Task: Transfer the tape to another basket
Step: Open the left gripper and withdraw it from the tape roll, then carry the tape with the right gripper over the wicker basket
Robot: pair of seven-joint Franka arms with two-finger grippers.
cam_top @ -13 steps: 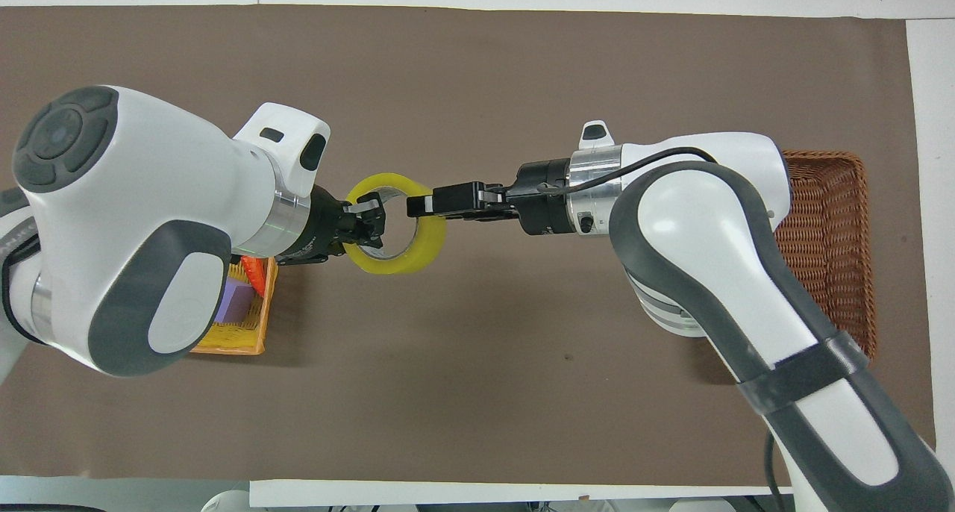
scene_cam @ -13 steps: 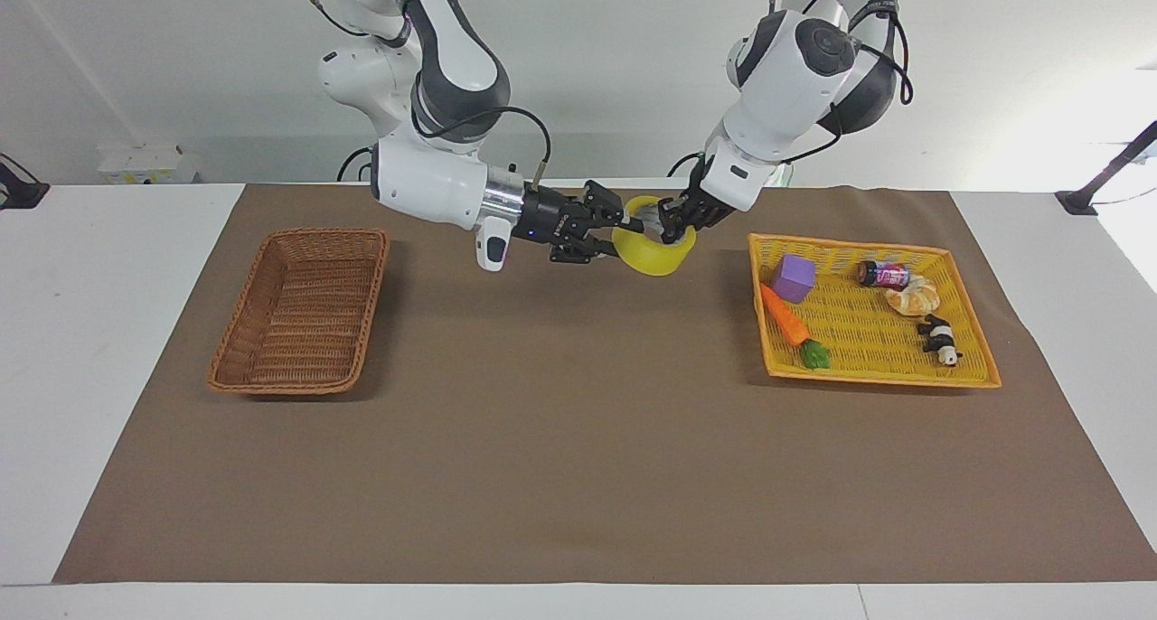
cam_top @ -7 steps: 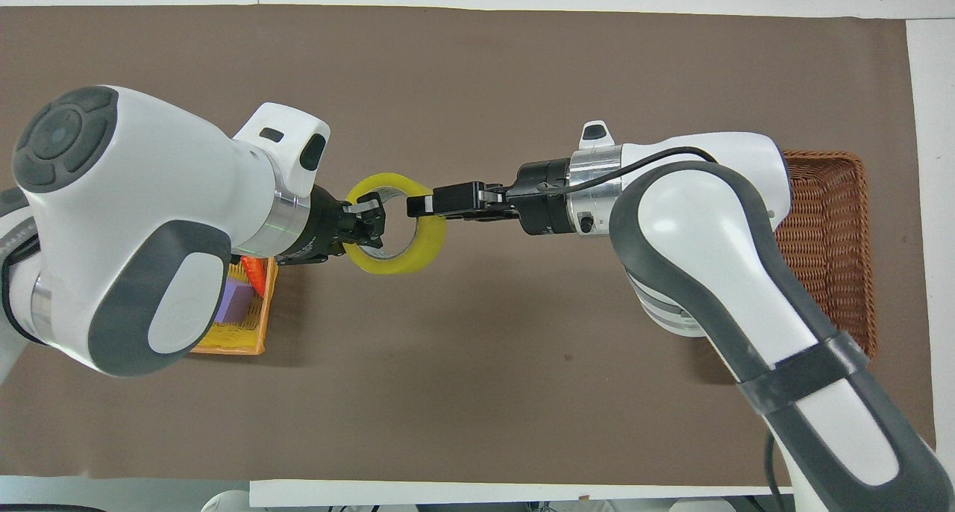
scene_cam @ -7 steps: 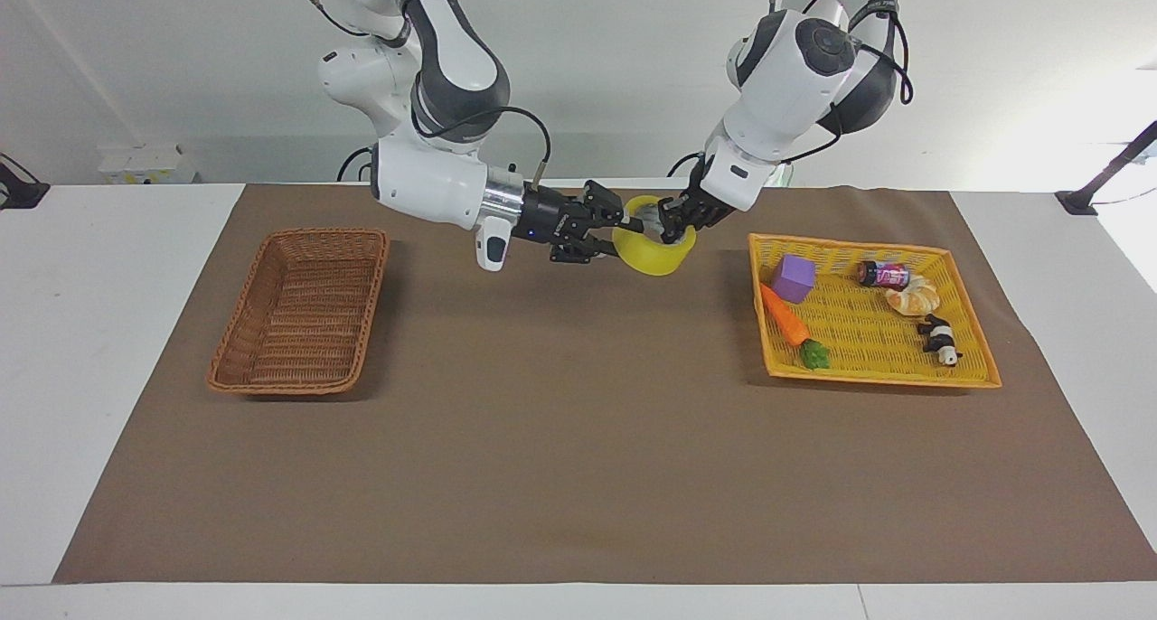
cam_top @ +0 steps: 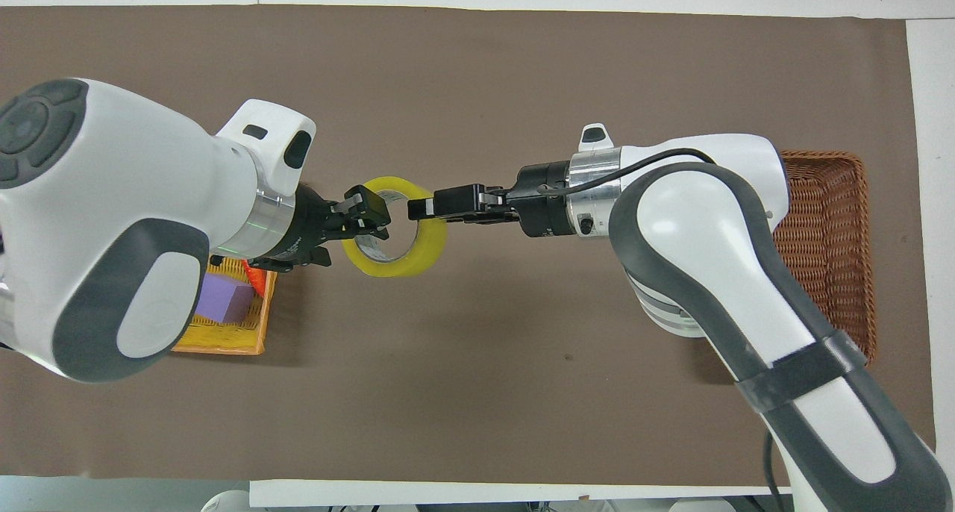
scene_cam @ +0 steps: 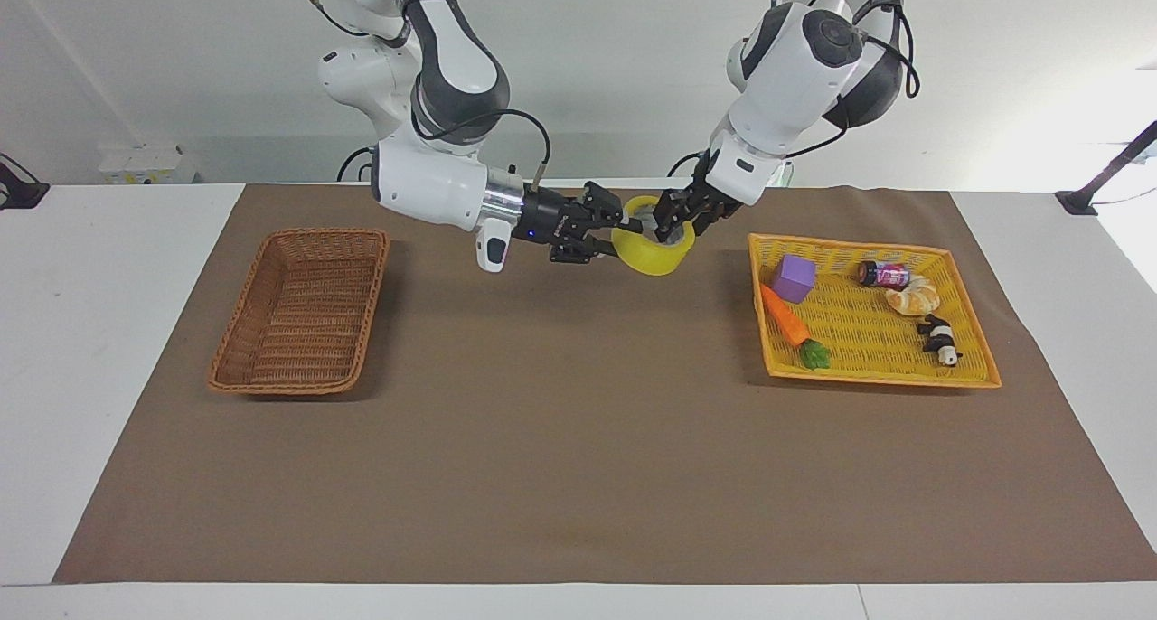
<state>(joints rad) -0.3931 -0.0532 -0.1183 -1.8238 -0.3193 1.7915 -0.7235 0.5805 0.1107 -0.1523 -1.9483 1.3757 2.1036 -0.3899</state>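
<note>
Both views are bright and evenly lit, the light coming from above. In the facing view the white wall washes out toward the upper corner at the left arm's end, where glare swallows the detail, and the pale surface (scene_cam: 108,349) edges are nearly as blown. Shadows are soft and short: a faint dark band lies under the brown mat's (scene_cam: 578,439) baskets, along the rim of the wicker basket (scene_cam: 303,308) and the yellow tray (scene_cam: 872,367). In the overhead view the arms' white shells show mild sheen (no hard hot spots), and their nearest parts loom large and slightly soft. The tape (cam_top: 394,227) stays crisp, its translucent wall glowing.
</note>
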